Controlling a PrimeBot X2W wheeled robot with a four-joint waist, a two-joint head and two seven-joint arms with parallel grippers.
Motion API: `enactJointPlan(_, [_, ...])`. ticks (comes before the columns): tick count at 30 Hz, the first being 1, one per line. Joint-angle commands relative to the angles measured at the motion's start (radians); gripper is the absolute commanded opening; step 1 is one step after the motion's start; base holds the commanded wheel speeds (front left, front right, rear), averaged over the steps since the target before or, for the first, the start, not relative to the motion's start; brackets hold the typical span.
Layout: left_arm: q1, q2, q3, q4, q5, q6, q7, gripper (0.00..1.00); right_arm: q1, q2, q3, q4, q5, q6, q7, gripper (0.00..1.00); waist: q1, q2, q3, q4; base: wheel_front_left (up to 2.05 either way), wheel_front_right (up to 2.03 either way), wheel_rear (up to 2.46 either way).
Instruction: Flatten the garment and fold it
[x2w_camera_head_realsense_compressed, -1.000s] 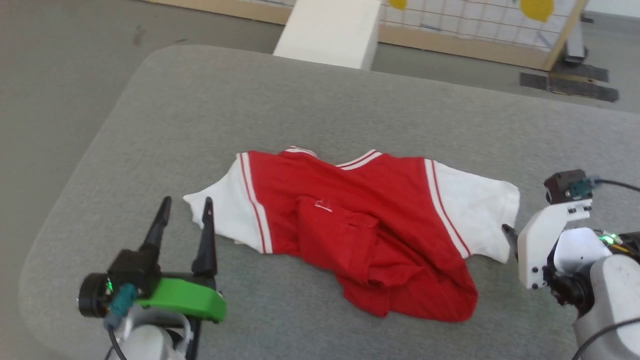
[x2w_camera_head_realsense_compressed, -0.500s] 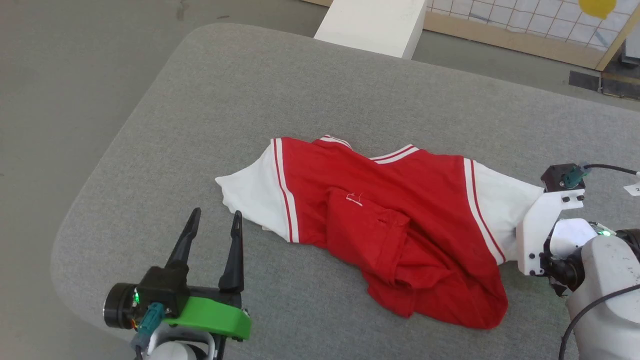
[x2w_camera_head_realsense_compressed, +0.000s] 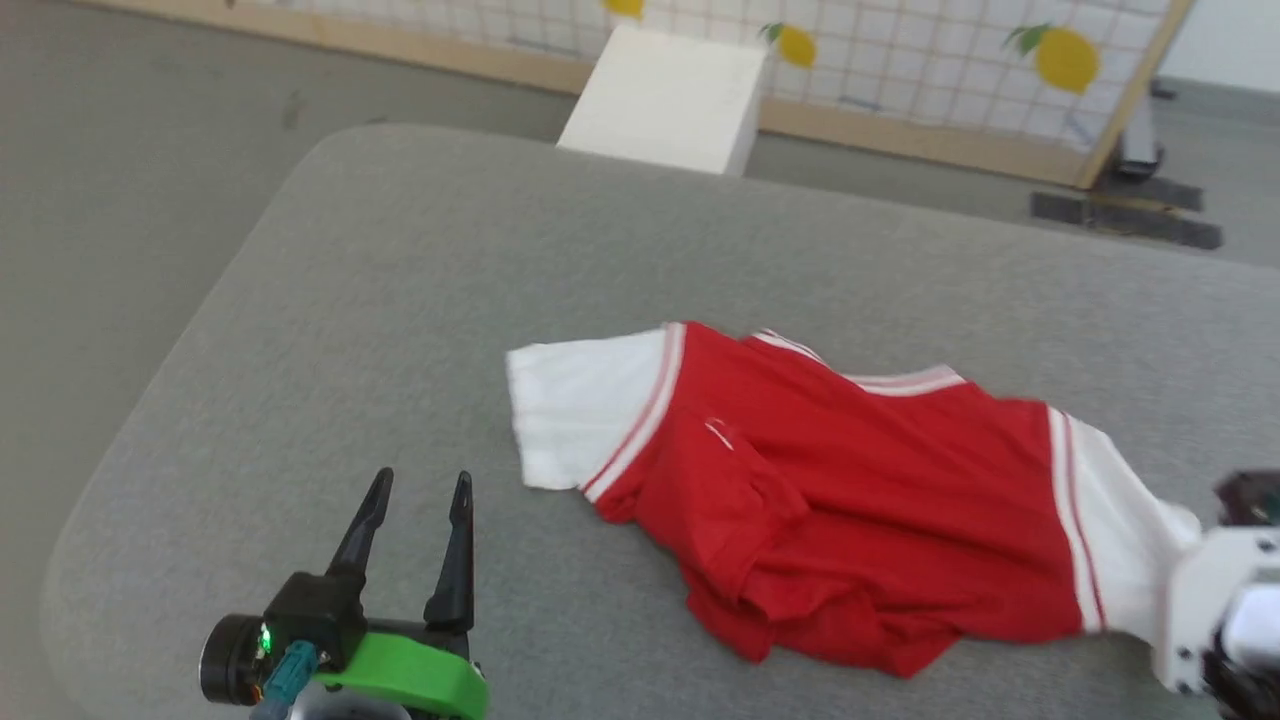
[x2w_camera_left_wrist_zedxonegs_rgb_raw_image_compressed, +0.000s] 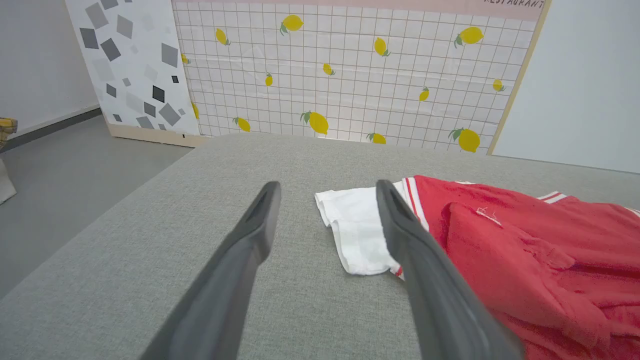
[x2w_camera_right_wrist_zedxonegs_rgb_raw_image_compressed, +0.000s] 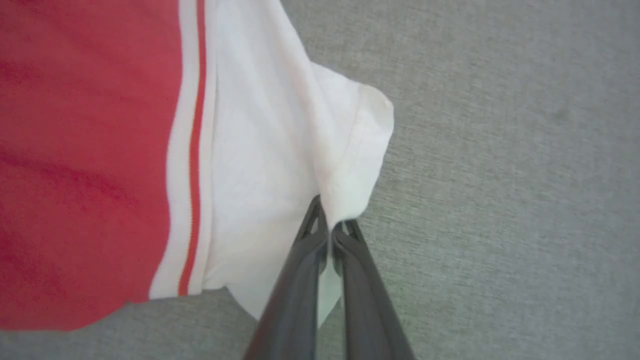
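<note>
You have the left gripper with jaws spread and empty; the shirt lies rumpled on the pad just beyond its right jaw. Your right gripper pinches a white sleeve's edge between closed jaws.

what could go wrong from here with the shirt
1. The right gripper pinches only the edge of one white sleeve; a hard pull may slip it free.
2. The left gripper is open and apart from the other sleeve, so the garment may just drag across the grey table instead of stretching flat.
3. The hem is bunched over the body; folding now would likely trap creases.
</note>
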Motion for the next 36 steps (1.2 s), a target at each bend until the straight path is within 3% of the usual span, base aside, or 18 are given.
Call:
enactJointPlan(1, [0.015,-0.003,0.002,-0.001,0.0,-0.005,-0.005,1.0,0.04,-0.006,-0.029,-0.036,-0.003,-0.002,0.008,0.0,0.0,-0.0001,-0.051,-0.062,0.0,0.0,0.0])
enactJointPlan(6, [0.024,-0.006,0.0,0.005,-0.002,-0.014,-0.005,1.0,0.131,0.042,-0.108,-0.137,0.0,-0.002,0.038,0.0,0.0,-0.0001,-0.047,-0.099,0.0,0.0,0.0])
enactJointPlan(7, [0.022,-0.003,-0.003,0.01,0.0,-0.018,-0.005,1.0,0.139,0.051,-0.116,-0.154,-0.007,-0.002,0.03,0.28,0.0,-0.0001,-0.042,-0.107,0.0,0.0,0.0])
enactJointPlan(8, [0.016,-0.001,-0.007,0.016,0.002,-0.021,-0.005,1.0,0.143,0.058,-0.123,-0.172,-0.019,-0.002,0.015,1.0,0.0,-0.0001,-0.037,-0.114,0.0,0.0,0.0])
enactJointPlan(16, [-0.125,0.045,-0.02,0.035,-0.045,-0.057,0.061,1.0,0.11,0.11,-0.113,-0.346,-0.034,-0.002,-0.173,1.0,0.0,-0.0001,0.02,-0.19,0.0,0.0,0.0])
enactJointPlan(22, [-0.342,0.142,-0.073,0.079,-0.156,-0.078,0.282,1.0,0.124,0.148,-0.078,-0.482,-0.011,-0.002,-0.297,1.0,0.0,-0.0001,0.093,-0.265,0.0,0.0,0.0])
enactJointPlan(31, [-0.658,0.423,-0.317,0.252,-0.439,-0.079,0.758,1.0,0.113,0.197,-0.037,-0.534,0.015,-0.002,-0.391,1.0,0.0,-0.0001,0.222,-0.374,0.0,0.0,0.0])
enactJointPlan(36, [-0.748,0.524,-0.431,0.332,-0.53,-0.08,0.91,1.0,0.102,0.206,-0.033,-0.523,0.022,-0.002,-0.41,1.0,0.0,-0.0001,0.263,-0.407,0.0,0.0,0.0])
